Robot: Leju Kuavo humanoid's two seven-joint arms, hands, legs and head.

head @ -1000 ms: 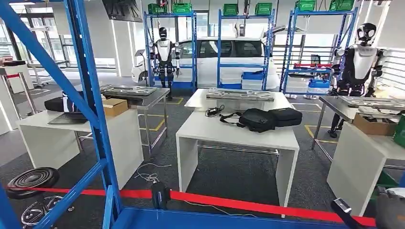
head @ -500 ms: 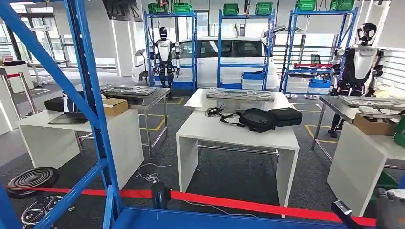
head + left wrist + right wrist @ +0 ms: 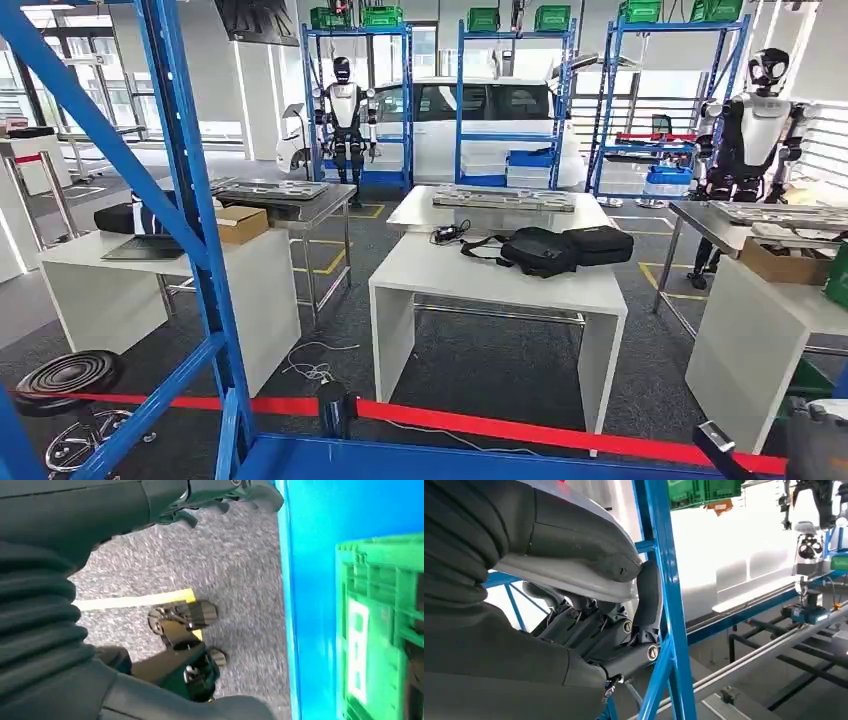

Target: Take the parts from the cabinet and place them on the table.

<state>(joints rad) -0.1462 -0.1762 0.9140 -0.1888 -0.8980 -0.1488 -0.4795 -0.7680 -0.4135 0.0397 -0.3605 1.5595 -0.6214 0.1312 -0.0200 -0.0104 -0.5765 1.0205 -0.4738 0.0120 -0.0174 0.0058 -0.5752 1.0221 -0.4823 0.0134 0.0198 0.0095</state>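
Parts are not showing themselves from where I'm standing; my guess is they are sitting in the green crate (image 3: 380, 630) on the blue rack's (image 3: 190, 200) low shelf, though its contents are hidden. That crate is lying just beside the left hand (image 3: 185, 645), which is hanging low over the grey carpet with its dark fingers loosely apart and nothing in them. The right hand (image 3: 589, 625) is riding higher, close against a blue upright of the rack, thumb standing off from the fingers, also carrying nothing.

So the left hand is looking like the nearer one to the crate, with the crate ahead of it across the shelf edge. I cannot tell the crate's long axis from this angle.

Beyond the rack's front rail, a red tape (image 3: 500, 425) is stretching across the floor. Past it the white bench (image 3: 470, 275) is standing square ahead, well apart from both hands, with two black bags (image 3: 540, 250) lying on its right half and a small black charger on its left half. Behind it a grey tray (image 3: 503, 198) is resting on another bench, and farther back two robots (image 3: 345, 110) are standing by a white car (image 3: 490, 110).
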